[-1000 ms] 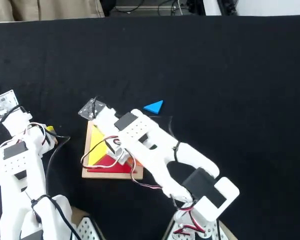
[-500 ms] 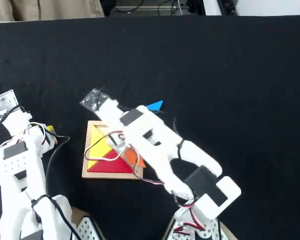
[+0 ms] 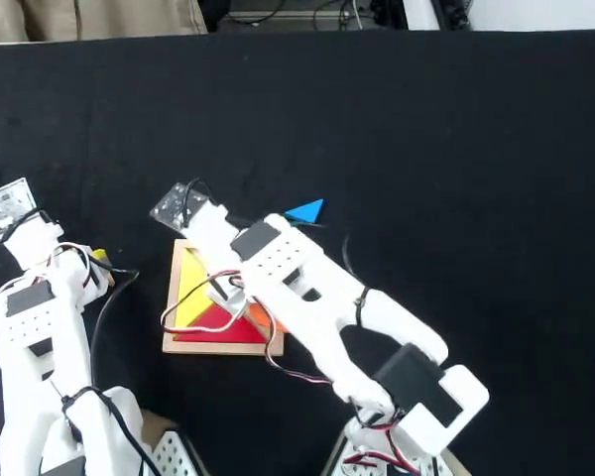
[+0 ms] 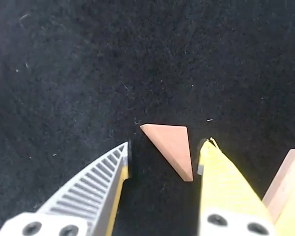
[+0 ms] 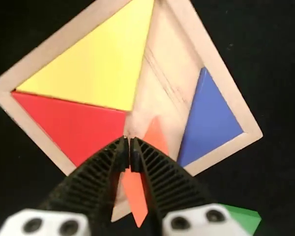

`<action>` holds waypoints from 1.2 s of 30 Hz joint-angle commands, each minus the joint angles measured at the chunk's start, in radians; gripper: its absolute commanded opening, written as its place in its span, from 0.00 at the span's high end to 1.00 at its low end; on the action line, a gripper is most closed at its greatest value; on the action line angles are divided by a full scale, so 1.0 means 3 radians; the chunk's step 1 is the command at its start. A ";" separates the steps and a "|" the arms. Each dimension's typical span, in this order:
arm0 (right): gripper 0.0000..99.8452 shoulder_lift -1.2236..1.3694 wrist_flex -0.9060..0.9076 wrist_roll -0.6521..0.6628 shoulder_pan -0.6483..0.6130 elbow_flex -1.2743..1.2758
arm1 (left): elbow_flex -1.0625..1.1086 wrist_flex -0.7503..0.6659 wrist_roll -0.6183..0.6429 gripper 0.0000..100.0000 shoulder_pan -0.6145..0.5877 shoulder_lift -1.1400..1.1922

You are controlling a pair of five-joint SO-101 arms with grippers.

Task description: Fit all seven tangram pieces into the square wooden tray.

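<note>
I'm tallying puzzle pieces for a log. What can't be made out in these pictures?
High view: the right arm covers much of the tray and its pieces.
Right wrist view: the right gripper hides part of the orange piece.
Right wrist view: the picture's edge cuts off the green piece.
Left wrist view: the edge cuts off a wooden object.

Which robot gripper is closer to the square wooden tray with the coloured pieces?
Right. The right gripper is directly above the square wooden tray, over its orange piece. The left gripper sits off to the tray's side, around a small peach triangle.
</note>
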 commanded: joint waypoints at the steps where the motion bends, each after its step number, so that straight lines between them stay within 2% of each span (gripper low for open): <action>1: 0.99 0.0105 -0.0031 -0.0036 -0.0036 -0.0115 | -0.0008 -0.0041 0.0000 0.76 0.0018 -0.0020; 12: 0.99 0.0806 0.0118 -0.0031 0.0061 -0.0627 | -0.0008 -0.0036 0.0000 0.76 0.0013 -0.0015; 19: 0.99 0.0713 0.0092 -0.0036 0.0312 -0.0729 | -0.0008 -0.0031 0.0000 0.76 0.0028 -0.0015; 25: 0.99 0.0289 0.0225 -0.0036 0.0302 -0.0591 | -0.0003 -0.0036 0.0000 0.76 0.0028 -0.0015; 28: 0.99 0.0090 0.0072 -0.0036 0.0292 -0.0366 | -0.0003 -0.0036 0.0000 0.76 0.0028 -0.0010; 31: 0.99 0.0105 -0.0133 -0.0036 0.0266 -0.0187 | -0.0003 -0.0036 0.0000 0.76 0.0028 -0.0010; 36: 0.99 0.0391 -0.0072 -0.0015 0.0102 -0.0304 | -0.0003 -0.0036 0.0000 0.76 0.0018 -0.0010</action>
